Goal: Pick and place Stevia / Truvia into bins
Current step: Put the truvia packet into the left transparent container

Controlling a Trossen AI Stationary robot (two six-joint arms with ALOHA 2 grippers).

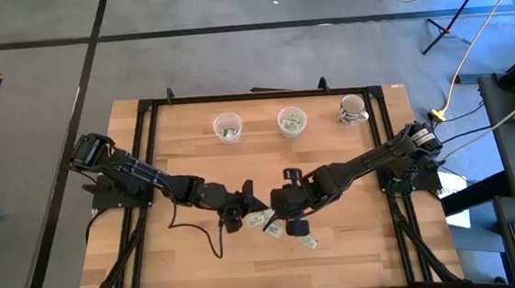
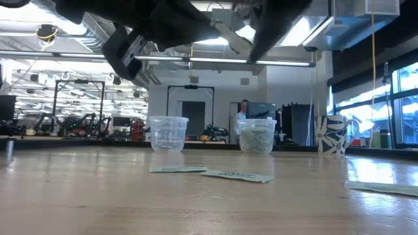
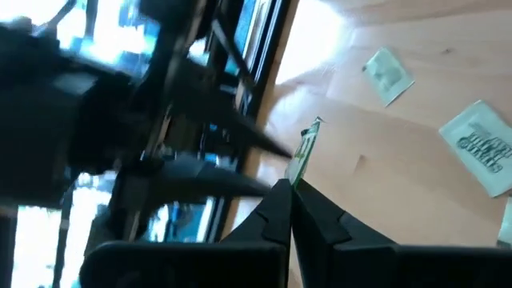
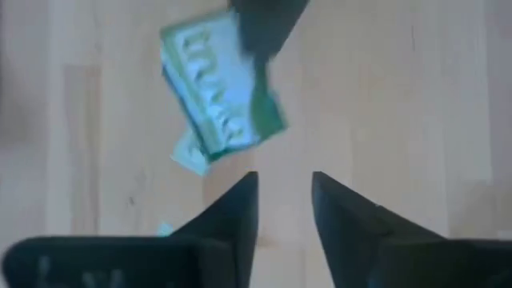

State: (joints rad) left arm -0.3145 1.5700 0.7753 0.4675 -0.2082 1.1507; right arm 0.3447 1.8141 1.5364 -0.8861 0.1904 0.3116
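In the left wrist view my left gripper (image 3: 292, 204) is shut on a green and white Stevia sachet (image 3: 305, 150) lifted above the table. In the high view it (image 1: 244, 203) hangs near the table's middle, close to my right gripper (image 1: 288, 206). My right gripper (image 4: 284, 196) is open and faces the same sachet (image 4: 220, 104) without touching it. Several other sachets lie flat on the wood (image 1: 256, 219), (image 1: 272, 228), (image 1: 307, 242). The two clear cups (image 1: 228, 127), (image 1: 292, 121) stand near the far edge with sachets inside. My left gripper pinches the sachet between its two fingertips (image 3: 280, 200) by one end (image 3: 299, 172). The sachet shows edge-on and sticks out past the fingertips, clear of the table. In the right wrist view a dark left finger (image 4: 264, 32) covers one corner of it.
A white patterned mug (image 1: 352, 109) stands right of the cups at the far edge. In the low view, loose sachets (image 2: 177, 169), (image 2: 236, 175), (image 2: 382, 188) lie in front of the cups (image 2: 168, 134), (image 2: 256, 135). A black cable (image 1: 212, 240) trails on the table below the left arm.
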